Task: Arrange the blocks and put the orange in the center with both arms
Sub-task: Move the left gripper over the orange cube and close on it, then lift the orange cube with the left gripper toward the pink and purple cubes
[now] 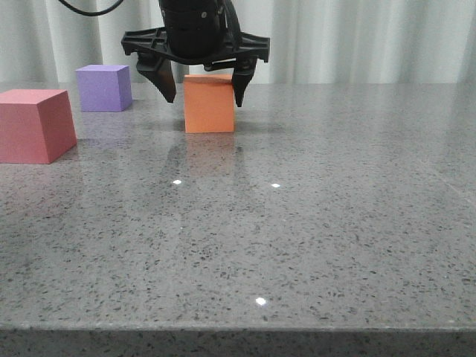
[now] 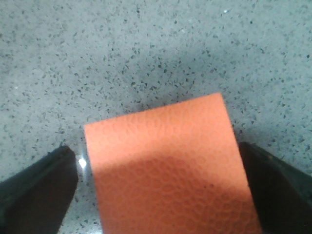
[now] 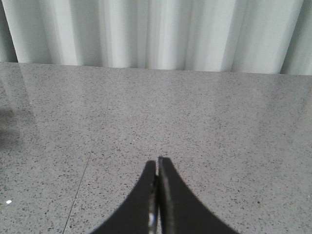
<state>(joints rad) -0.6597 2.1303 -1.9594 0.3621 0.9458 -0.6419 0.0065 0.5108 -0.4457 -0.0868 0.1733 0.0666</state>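
The orange cube (image 1: 209,108) sits on the grey speckled table (image 1: 297,223), towards the back and left of the middle. My left gripper (image 1: 204,98) is open and straddles it from above, one finger (image 1: 165,83) a little off its left side and the other at its right edge. In the left wrist view the orange cube (image 2: 165,170) fills the space between the dark fingers (image 2: 39,190) of the left gripper (image 2: 156,148). The red-pink cube (image 1: 33,125) sits at the far left and the purple cube (image 1: 104,88) behind it. My right gripper (image 3: 157,163) is shut and empty over bare table.
Pale curtains (image 1: 357,37) hang behind the table's far edge. The table's front edge (image 1: 238,327) runs across the bottom of the front view. The right gripper does not show in the front view.
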